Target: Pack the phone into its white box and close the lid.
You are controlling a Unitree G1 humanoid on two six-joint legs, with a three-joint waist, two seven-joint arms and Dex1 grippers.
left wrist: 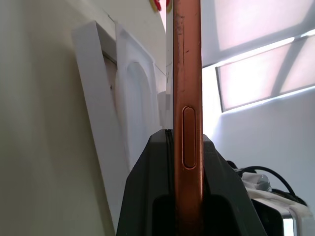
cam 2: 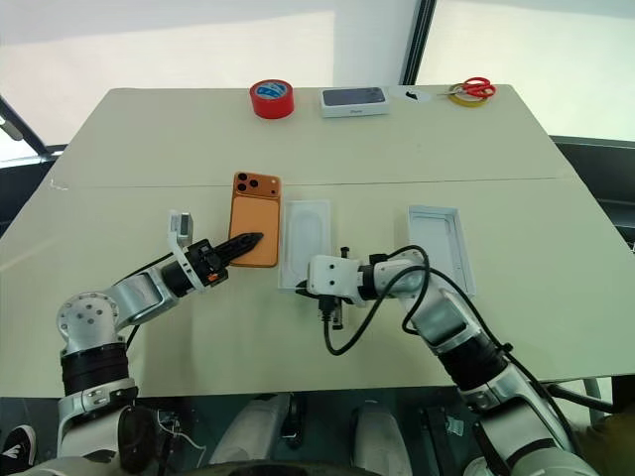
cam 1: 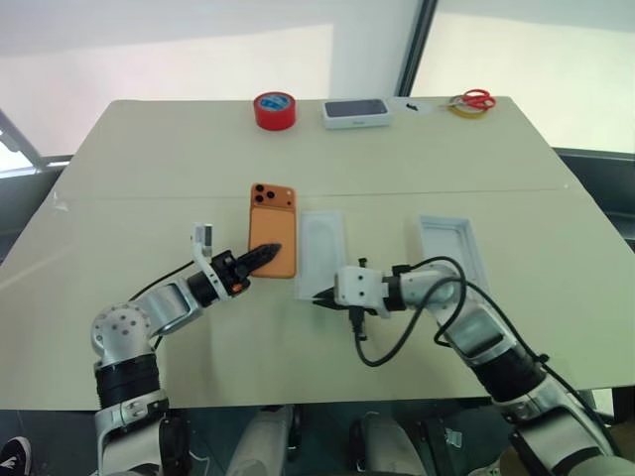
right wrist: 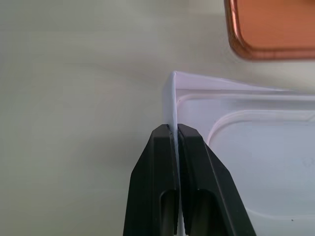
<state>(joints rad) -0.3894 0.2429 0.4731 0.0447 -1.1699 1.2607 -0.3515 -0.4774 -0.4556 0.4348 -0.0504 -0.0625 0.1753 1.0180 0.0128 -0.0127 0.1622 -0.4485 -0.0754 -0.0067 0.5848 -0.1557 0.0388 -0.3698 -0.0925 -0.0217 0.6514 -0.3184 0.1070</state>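
Held back-up above the middle of the table [cam 1: 149,159], the phone [cam 1: 273,224] has its long axis running near to far, lens cluster at the far left corner. Its left long edge is clamped between the fingers of the left gripper [cam 1: 270,252], which reaches in from the near left.

Just to the phone's right, parallel and with a thin strip of table between them, sits the white box [cam 1: 320,250], a white moulded insert with an oval recess lying in it. The right gripper [cam 1: 319,297] is pinched shut on the box's near wall at its near left corner.

Farther right, well apart, the lid [cam 1: 448,250] lies open side up, also lengthwise near to far.

Open tabletop stretches to the left, and between the box and lid. Along the far edge stand a red tape roll [cam 1: 275,109], a sealed box [cam 1: 356,113] and red scissors [cam 1: 474,100].
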